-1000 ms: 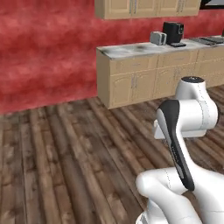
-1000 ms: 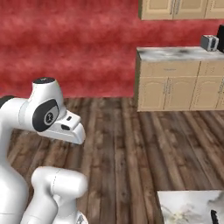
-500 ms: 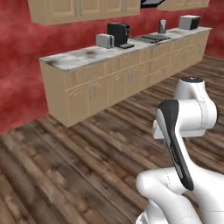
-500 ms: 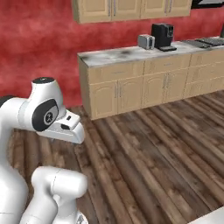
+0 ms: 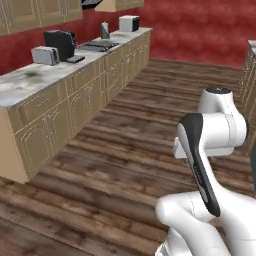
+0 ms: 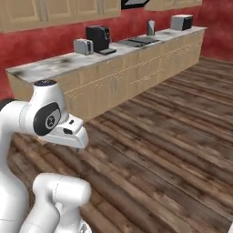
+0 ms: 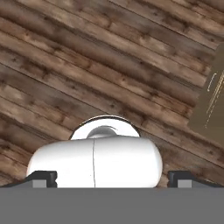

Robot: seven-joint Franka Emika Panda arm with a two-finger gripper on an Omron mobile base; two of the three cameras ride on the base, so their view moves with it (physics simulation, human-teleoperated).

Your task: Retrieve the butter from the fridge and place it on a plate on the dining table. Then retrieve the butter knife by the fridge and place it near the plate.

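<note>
The butter, the fridge, the plate, the dining table and the butter knife are all out of view. My gripper (image 7: 111,178) points down at the wooden floor in the hand view. Its two dark fingertips (image 7: 42,177) stand far apart at the bottom corners, open, with no object between them. The white arm (image 5: 207,145) is folded up over the base, also seen as the white arm (image 6: 45,118) in the right base view.
A tan cabinet counter (image 5: 30,85) (image 6: 113,63) runs along the red wall, carrying a toaster (image 5: 45,55), a black coffee machine (image 5: 61,42) and a cooktop (image 5: 97,46). Dark plank floor (image 5: 125,140) lies wide in front. Another tan cabinet (image 7: 211,98) edges the right.
The whole picture has shifted: the base has turned, so the wall counter has slid leftwards and come nearer in both base views. The arm keeps its folded pose and the gripper stays open.
</note>
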